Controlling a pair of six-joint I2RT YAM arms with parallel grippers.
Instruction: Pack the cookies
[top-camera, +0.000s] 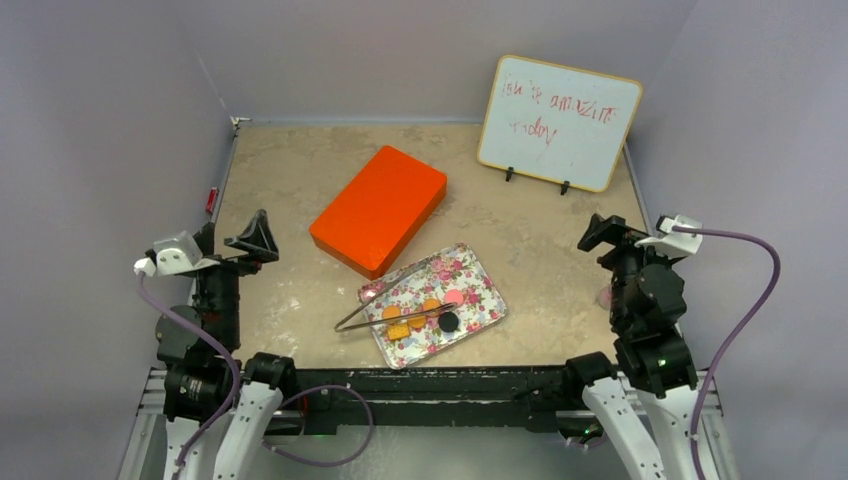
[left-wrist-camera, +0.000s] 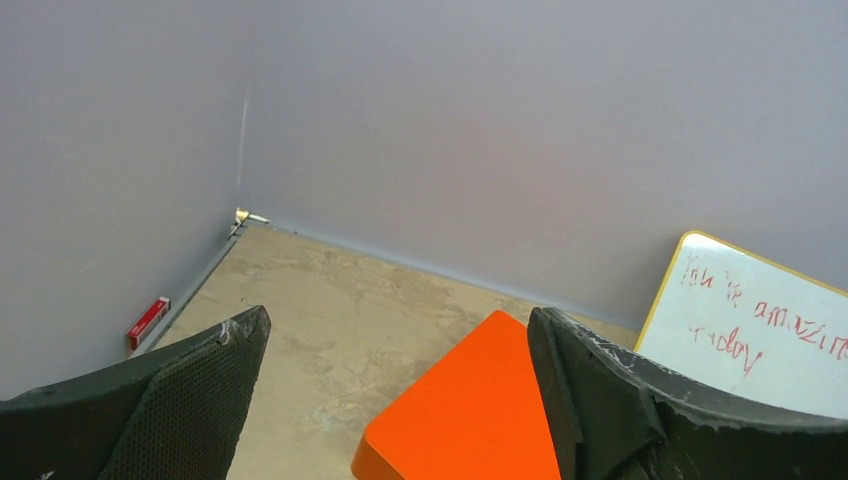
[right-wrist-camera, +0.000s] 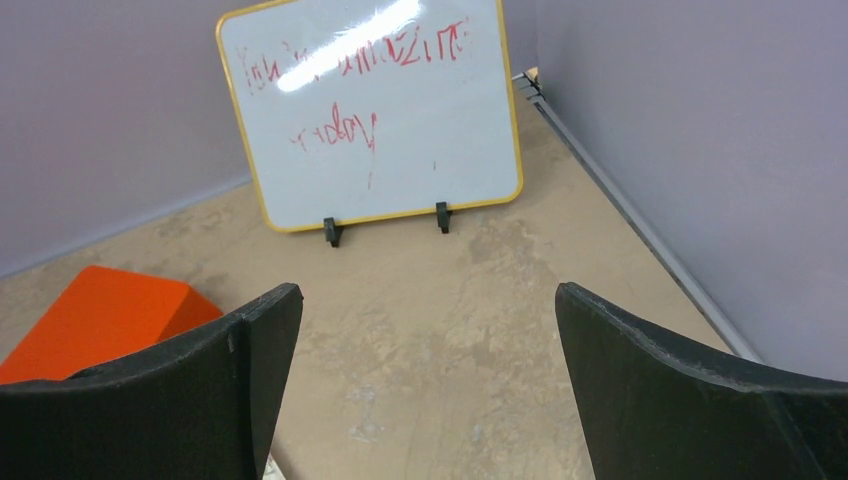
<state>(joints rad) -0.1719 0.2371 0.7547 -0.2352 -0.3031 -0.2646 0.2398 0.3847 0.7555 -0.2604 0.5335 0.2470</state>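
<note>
Several cookies lie on a floral tray near the table's front middle: orange-tan ones, a square tan one, a pink one and a dark one. Metal tongs rest across the tray. A shut orange box lies behind the tray; it also shows in the left wrist view. My left gripper is open and empty at the left, raised. My right gripper is open and empty at the right.
A small whiteboard with red writing stands on an easel at the back right, also in the right wrist view. A small red item lies by the left wall. Grey walls close in the table on three sides.
</note>
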